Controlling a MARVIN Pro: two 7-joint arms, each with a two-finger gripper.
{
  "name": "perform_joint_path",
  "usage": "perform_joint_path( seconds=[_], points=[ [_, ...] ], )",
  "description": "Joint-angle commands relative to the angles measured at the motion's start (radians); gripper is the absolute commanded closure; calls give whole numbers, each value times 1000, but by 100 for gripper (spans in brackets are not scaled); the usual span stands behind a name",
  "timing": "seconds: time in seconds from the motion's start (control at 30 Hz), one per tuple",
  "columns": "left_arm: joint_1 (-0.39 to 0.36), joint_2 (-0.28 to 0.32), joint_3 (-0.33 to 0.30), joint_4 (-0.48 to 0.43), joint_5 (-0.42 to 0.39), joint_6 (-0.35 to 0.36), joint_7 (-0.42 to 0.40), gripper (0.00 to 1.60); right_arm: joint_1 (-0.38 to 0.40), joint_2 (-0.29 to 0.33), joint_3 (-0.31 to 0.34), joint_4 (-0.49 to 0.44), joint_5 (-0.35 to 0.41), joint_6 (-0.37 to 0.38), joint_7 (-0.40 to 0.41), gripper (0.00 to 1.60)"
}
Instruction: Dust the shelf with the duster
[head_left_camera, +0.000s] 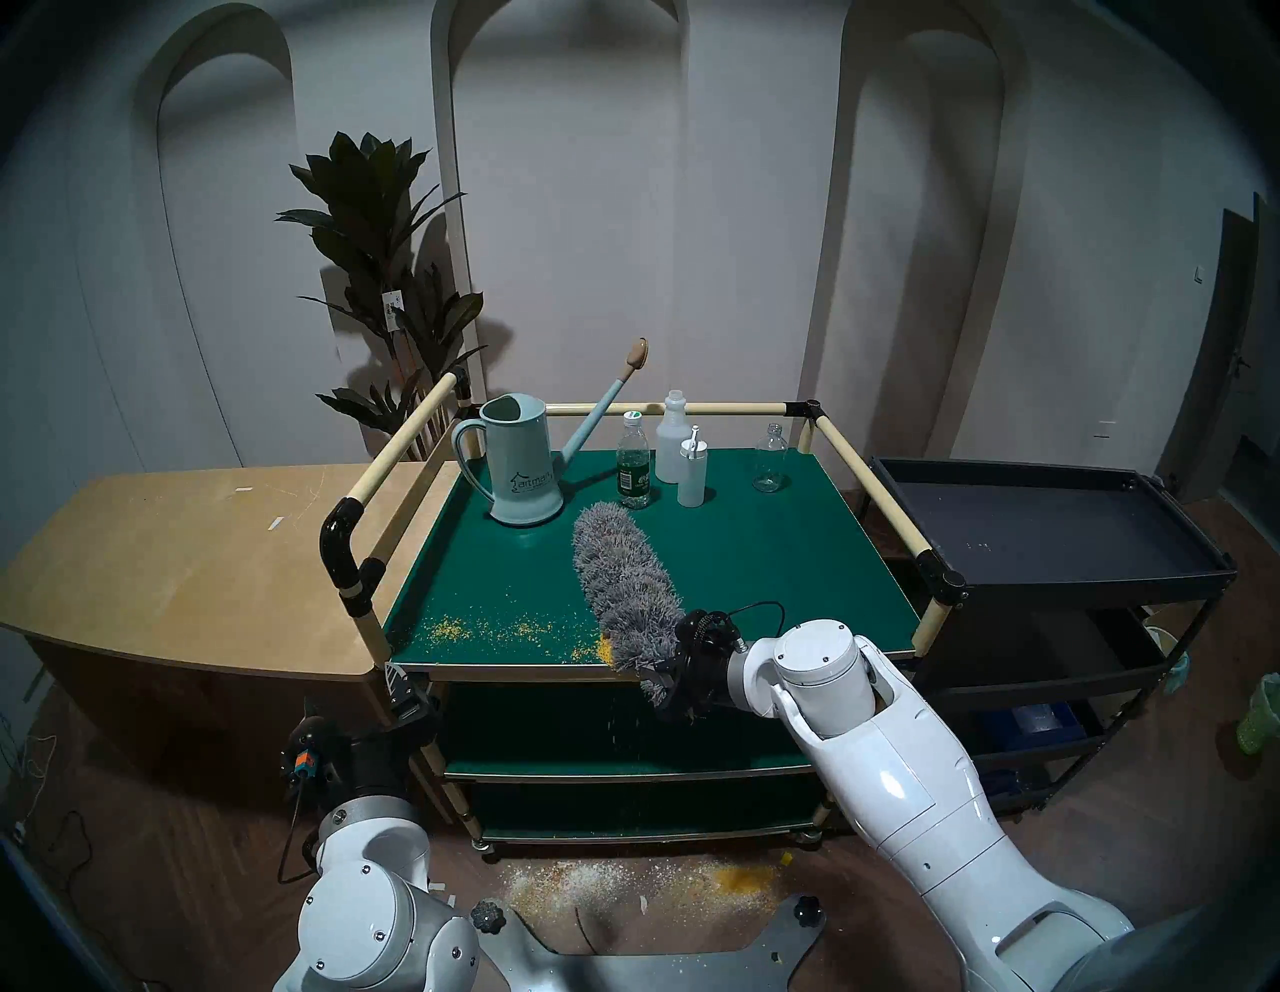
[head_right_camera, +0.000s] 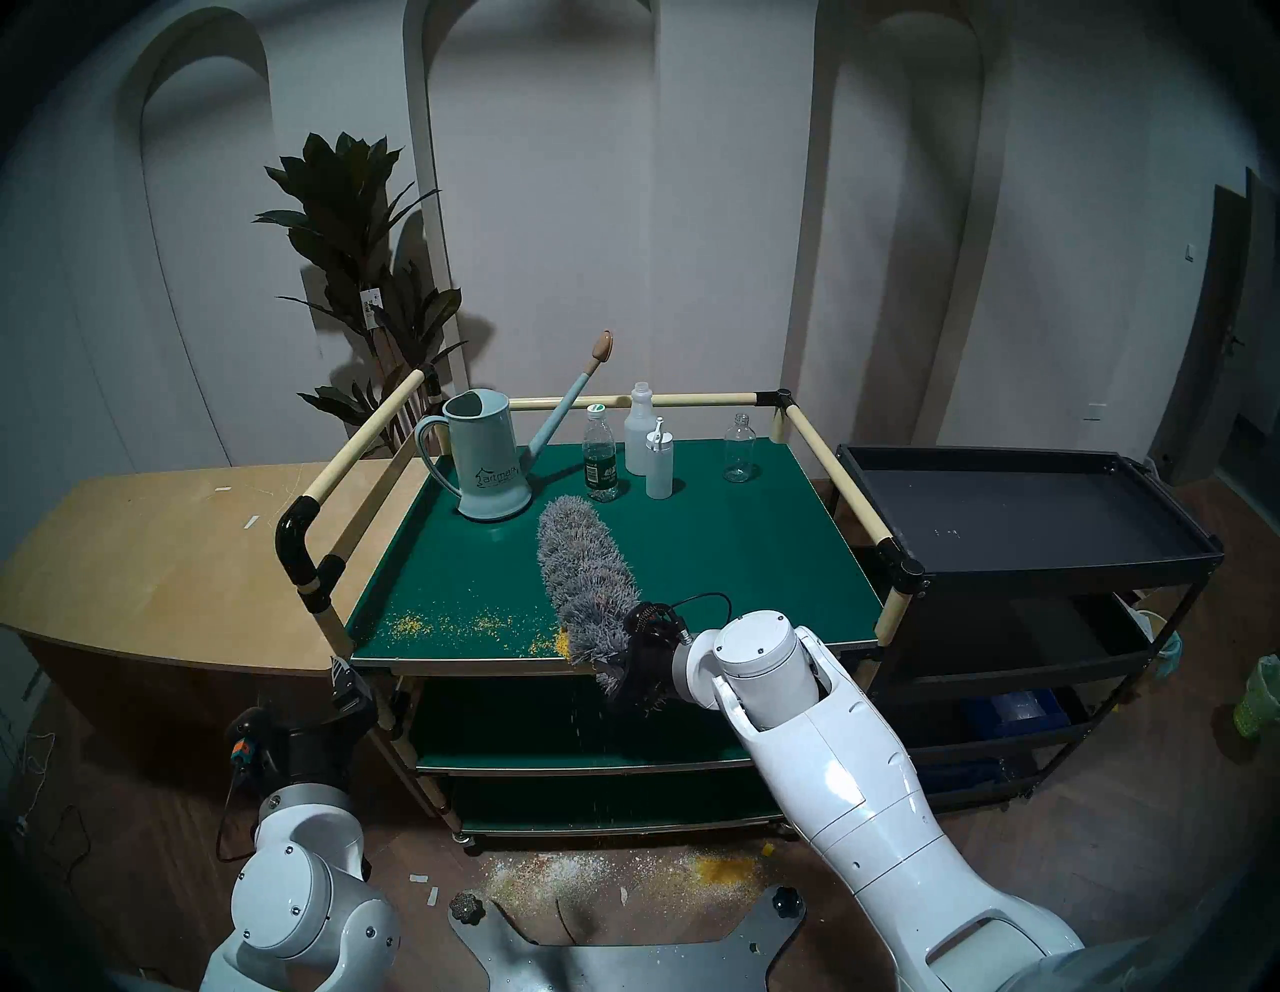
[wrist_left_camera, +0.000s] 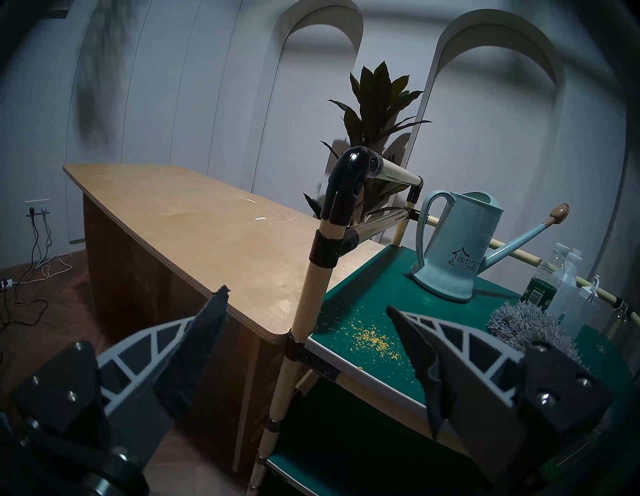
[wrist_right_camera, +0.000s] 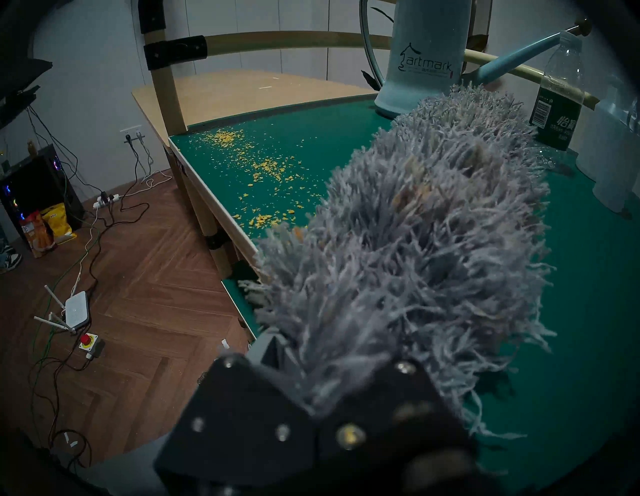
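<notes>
1. The right hand (head_left_camera: 668, 682) is pinching the duster (head_left_camera: 627, 585) at its handle end, fingers pressed tight and nearly buried in the strands; the handle itself is hidden.
2. The duster is lying across the shelf (head_left_camera: 762, 554), running in the head view from the near edge at about 6 o'clock of the board up toward 12 o'clock, its tip ending just beside the watering can (head_left_camera: 519, 464) and the green-labelled bottle (head_left_camera: 634, 471).
3. Yellow crumbs (head_left_camera: 485, 630) are lying along the near edge toward 7 o'clock, on the duster's left; more are already scattered on the floor (head_left_camera: 623, 887) below, so the sweeping looks partly done.
4. The left hand (wrist_left_camera: 308, 350) is hanging spread and empty beside the cart's near-left post (wrist_left_camera: 308, 304).
5. Judging by its look, the duster is light and soft, its shaggy strands yielding under any pressure, so only the stiff handle end is giving a sure hold.
6. The standing bottles look easy to topple if the tip is swinging wide.
</notes>
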Motion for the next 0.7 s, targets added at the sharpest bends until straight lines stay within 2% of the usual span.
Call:
perform_joint_path(
  seconds=[0.0,0.67],
  points=[
    [7,-3,-4,-25,-7,-18,-3,0,-19,-52,-66,58,-11,47,0,160],
    [2,-26,-9,-16,-9,-32,4,0,82,-94,-129,160,-35,29,20,160]
  ],
)
